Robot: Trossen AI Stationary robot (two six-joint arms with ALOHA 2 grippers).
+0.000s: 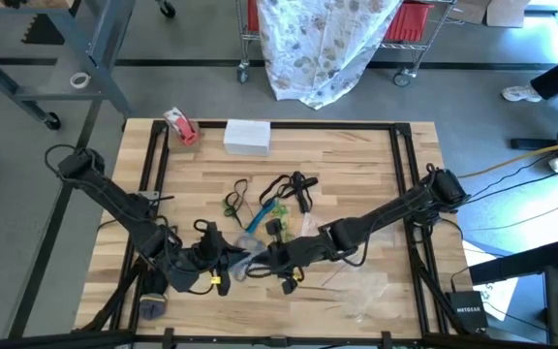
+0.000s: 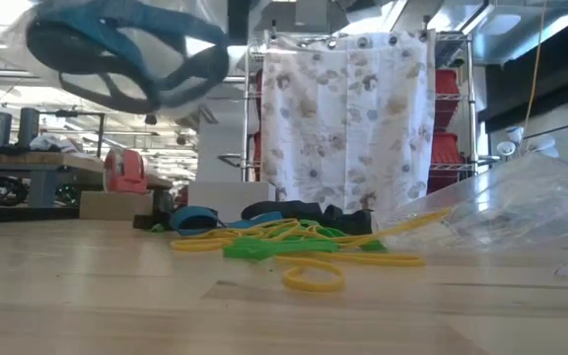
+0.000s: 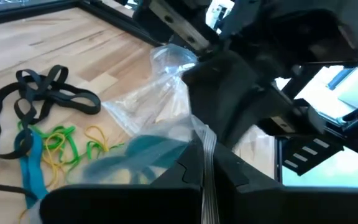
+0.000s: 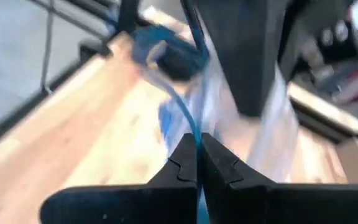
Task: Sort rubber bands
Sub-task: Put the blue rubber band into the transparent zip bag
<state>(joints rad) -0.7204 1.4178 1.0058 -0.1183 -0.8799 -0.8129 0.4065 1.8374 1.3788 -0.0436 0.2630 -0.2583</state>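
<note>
Right gripper (image 4: 197, 163) pinched shut on blue rubber band (image 4: 188, 118), strand running lengthwise out from fingertips toward clear bag (image 3: 160, 102). Left gripper (image 1: 223, 269) clamps bag's edge, just beside. Loose rubber bands (image 1: 269, 204) beyond bag, mid-table.

We find both grippers meeting over the table's (image 1: 356, 165) front middle, left gripper (image 1: 229, 260) just left of right gripper (image 1: 260, 258), a clear plastic bag (image 3: 160, 93) between them. The rubber bands (image 1: 269, 199) lie heaped just behind the grippers. A second bag (image 1: 361, 291) lies right of the right gripper. A tape roll (image 1: 180, 126) and box (image 1: 248, 136) sit well behind, at the far edge.
</note>
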